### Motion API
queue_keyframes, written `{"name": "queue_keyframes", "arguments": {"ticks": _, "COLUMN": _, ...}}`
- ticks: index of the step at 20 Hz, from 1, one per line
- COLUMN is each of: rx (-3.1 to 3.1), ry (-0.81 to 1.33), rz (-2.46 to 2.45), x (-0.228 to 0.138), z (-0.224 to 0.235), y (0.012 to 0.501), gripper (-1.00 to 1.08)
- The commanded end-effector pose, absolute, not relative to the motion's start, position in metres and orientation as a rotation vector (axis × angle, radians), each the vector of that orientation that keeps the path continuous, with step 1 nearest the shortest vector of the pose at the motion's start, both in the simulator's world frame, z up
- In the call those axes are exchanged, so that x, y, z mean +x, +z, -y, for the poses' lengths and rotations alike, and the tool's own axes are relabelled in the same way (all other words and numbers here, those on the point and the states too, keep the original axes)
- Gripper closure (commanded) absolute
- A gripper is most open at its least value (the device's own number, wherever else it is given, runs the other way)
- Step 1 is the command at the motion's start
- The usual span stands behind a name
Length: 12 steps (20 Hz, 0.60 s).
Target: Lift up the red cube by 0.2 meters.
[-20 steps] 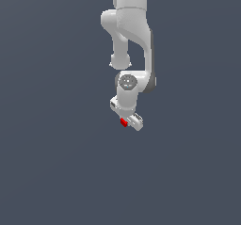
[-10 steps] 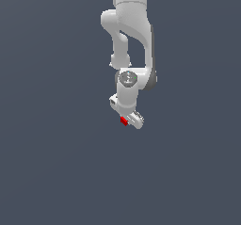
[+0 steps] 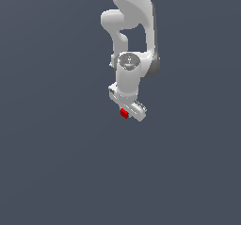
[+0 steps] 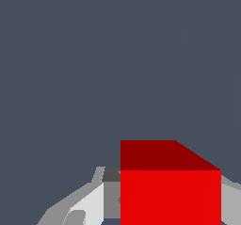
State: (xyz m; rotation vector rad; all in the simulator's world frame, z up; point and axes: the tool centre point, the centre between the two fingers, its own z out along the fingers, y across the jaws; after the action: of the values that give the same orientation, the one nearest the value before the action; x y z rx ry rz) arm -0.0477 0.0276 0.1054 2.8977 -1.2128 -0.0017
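Observation:
The red cube (image 3: 124, 113) is a tiny bright red block held at the tip of my white gripper (image 3: 127, 115), below the arm that reaches in from the top of the exterior view. The gripper is shut on it. In the wrist view the red cube (image 4: 170, 191) looms large, wedged between one grey-white finger (image 4: 87, 205) on one side and a sliver of the other finger (image 4: 231, 198) on the opposite side. Much of both fingers is cut off by the frame edge or hidden behind the cube.
A plain dark blue-grey surface (image 3: 56, 163) fills the background in both views. The white arm's links (image 3: 132, 26) stand above the gripper. No other objects show.
The gripper and the red cube in it have shifted upward in the exterior view. The grip on the cube looks unchanged.

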Motion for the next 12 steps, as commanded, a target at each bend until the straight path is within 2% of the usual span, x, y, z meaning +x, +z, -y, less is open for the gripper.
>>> {"name": "queue_keyframes", "arguments": {"ticks": 1, "rx": 2.898, "ry": 0.0, "rz": 1.214, "x": -0.048, "z": -0.027, "y": 0.131, "gripper": 1.08}}
{"name": "queue_keyframes", "arguments": {"ticks": 12, "rx": 2.897, "ry": 0.0, "rz": 1.214, "x": -0.047, "z": -0.027, "y": 0.214, "gripper": 1.08}}
